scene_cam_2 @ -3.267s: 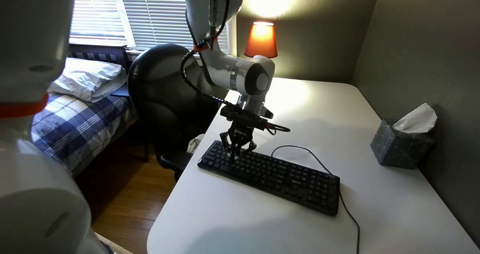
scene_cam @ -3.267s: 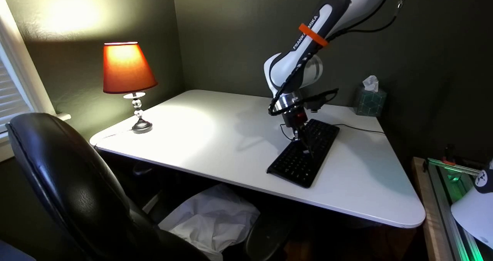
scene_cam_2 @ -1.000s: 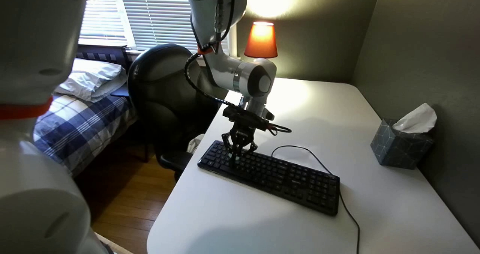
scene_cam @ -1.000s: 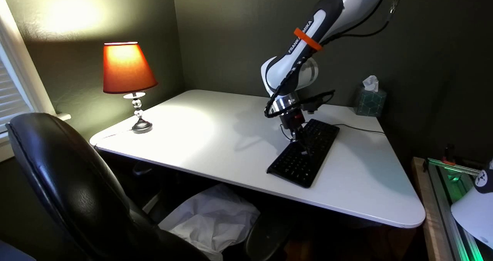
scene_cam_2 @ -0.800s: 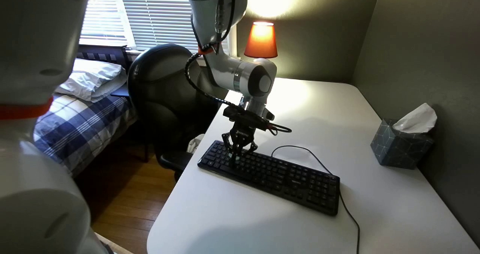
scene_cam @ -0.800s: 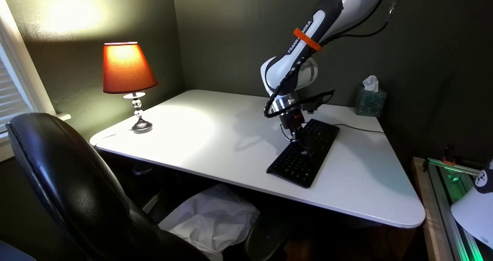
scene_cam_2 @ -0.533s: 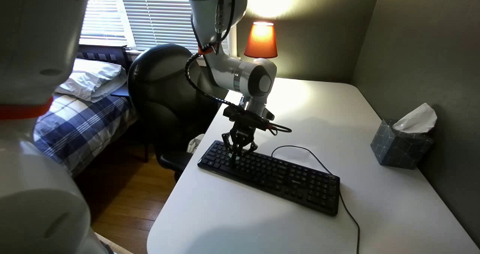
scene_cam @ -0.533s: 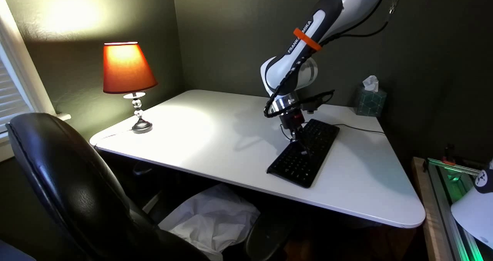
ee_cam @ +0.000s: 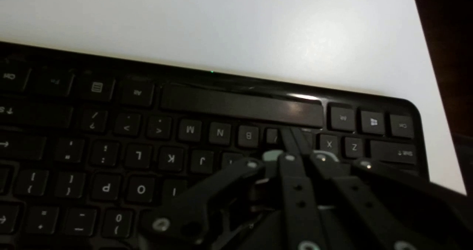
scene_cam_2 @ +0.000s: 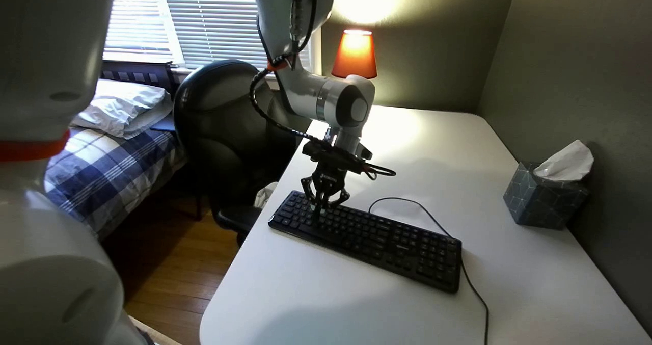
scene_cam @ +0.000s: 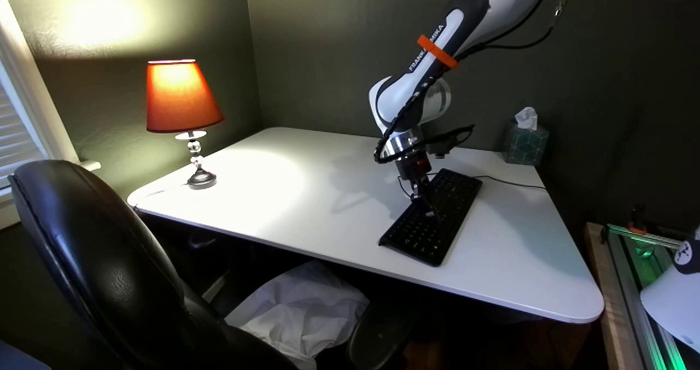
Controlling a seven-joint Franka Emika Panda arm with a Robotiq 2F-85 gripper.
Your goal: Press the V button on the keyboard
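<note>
The black keyboard (scene_cam: 415,239) lies on the white table in both exterior views (scene_cam_2: 387,243). The wrist view shows its keys (ee_cam: 140,157) upside down. My gripper (ee_cam: 292,132) is shut and empty, its two dark fingertips side by side, pointing down. In the wrist view they lie over the V key (ee_cam: 272,136) and the key beside it. Only part of the V key shows, between the B key (ee_cam: 248,136) and the fingers; the C key is mostly hidden. In both exterior views the gripper (scene_cam_2: 317,217) is over the keyboard's chair-side end. I cannot tell whether the tips touch keys.
A lit orange lamp (scene_cam: 183,97) stands at the table's far corner. A tissue box (scene_cam_2: 545,194) stands near the wall. The keyboard cable (scene_cam_2: 473,289) runs across the table (scene_cam_2: 316,294). A black chair (scene_cam_2: 224,141) stands at the table's edge.
The arm moved slightly sideways and down over the keyboard between 3.3 s and 1.0 s ago, then stayed still. Since 0.5 s ago it has risen slightly. The keyboard has not moved.
</note>
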